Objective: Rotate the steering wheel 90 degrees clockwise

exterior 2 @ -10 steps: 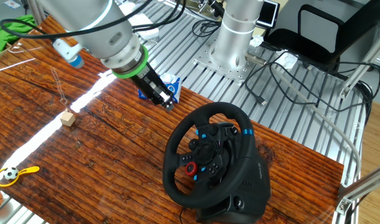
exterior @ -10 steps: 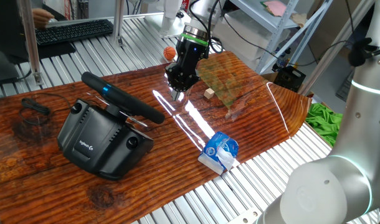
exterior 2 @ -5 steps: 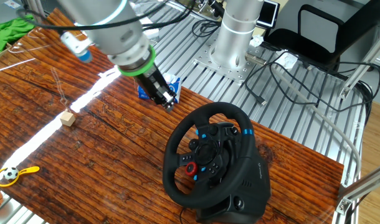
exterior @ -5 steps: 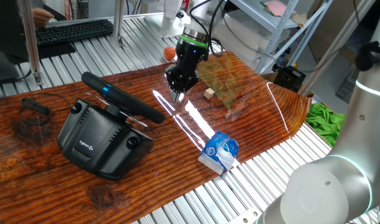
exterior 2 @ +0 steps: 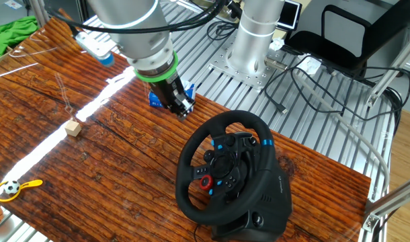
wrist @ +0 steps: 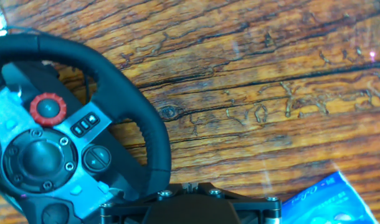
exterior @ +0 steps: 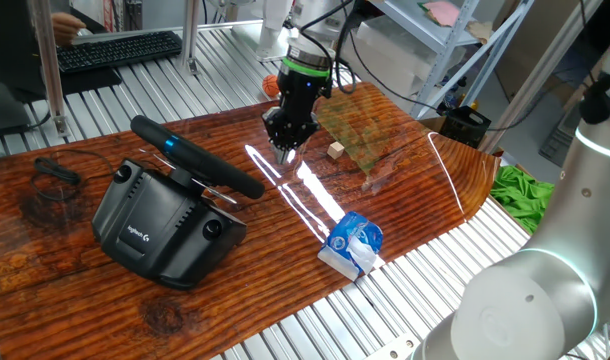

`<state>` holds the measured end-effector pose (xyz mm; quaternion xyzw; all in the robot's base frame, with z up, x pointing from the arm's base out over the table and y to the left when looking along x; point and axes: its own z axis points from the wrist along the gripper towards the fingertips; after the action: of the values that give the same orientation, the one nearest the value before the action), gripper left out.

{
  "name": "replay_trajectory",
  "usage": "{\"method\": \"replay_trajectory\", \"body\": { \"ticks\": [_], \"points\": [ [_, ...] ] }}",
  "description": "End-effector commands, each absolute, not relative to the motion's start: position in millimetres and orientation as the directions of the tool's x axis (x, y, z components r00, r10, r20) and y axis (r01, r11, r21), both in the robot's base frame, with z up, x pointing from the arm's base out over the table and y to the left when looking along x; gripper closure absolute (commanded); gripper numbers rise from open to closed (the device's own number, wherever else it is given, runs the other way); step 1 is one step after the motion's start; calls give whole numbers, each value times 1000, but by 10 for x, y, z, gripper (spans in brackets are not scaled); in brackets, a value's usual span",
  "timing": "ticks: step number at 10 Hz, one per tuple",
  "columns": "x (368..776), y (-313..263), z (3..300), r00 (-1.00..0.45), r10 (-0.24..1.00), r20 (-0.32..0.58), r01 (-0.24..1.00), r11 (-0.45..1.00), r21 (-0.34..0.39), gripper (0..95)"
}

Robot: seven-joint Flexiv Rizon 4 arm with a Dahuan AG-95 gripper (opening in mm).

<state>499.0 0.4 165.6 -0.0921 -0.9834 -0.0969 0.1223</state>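
The black steering wheel (exterior: 195, 160) stands tilted on its bulky black Logitech base (exterior: 165, 225) at the left of the wooden table. It also shows in the other fixed view (exterior 2: 222, 165), with a blue mark at the top of the rim. My gripper (exterior: 285, 156) hangs shut and empty just above the table, to the right of the wheel and apart from it. In the other fixed view my gripper (exterior 2: 182, 112) is beyond the wheel's upper left rim. In the hand view the rim (wrist: 134, 106) fills the left side, and my gripper (wrist: 190, 185) shows its fingertips together.
A blue-and-white packet (exterior: 353, 243) lies near the table's front edge, close to my gripper in the hand view (wrist: 330, 202). A small wooden cube (exterior: 335, 150) and a clear greenish sheet (exterior: 360, 125) lie behind. A black keyboard (exterior: 120, 50) sits far left.
The arm's wrist has shifted slightly sideways above the table while the fingertips stay near the same spot. The steering wheel has not moved.
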Motion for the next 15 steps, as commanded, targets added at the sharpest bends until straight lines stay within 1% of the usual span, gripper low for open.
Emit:
{"method": "replay_trajectory", "body": {
  "ticks": [1, 4, 5, 7, 8, 9, 10, 15],
  "points": [
    [5004, 5, 1655, -959, 130, 253, 176, 970, 166, 950],
    [5004, 5, 1655, -966, 116, 232, 158, 973, 171, 950],
    [5004, 5, 1655, -965, 108, 239, 151, 974, 169, 950],
    [5004, 5, 1655, -956, 99, 274, 159, 966, 202, 950],
    [5004, 5, 1655, -938, 122, 324, 229, 921, 315, 950],
    [5004, 5, 1655, -932, 122, 341, 242, 910, 336, 950],
    [5004, 6, 1652, -920, 118, 373, 266, 888, 375, 950],
    [4978, 93, 1604, -909, 118, 401, 296, 859, 418, 950]
  ]
}}
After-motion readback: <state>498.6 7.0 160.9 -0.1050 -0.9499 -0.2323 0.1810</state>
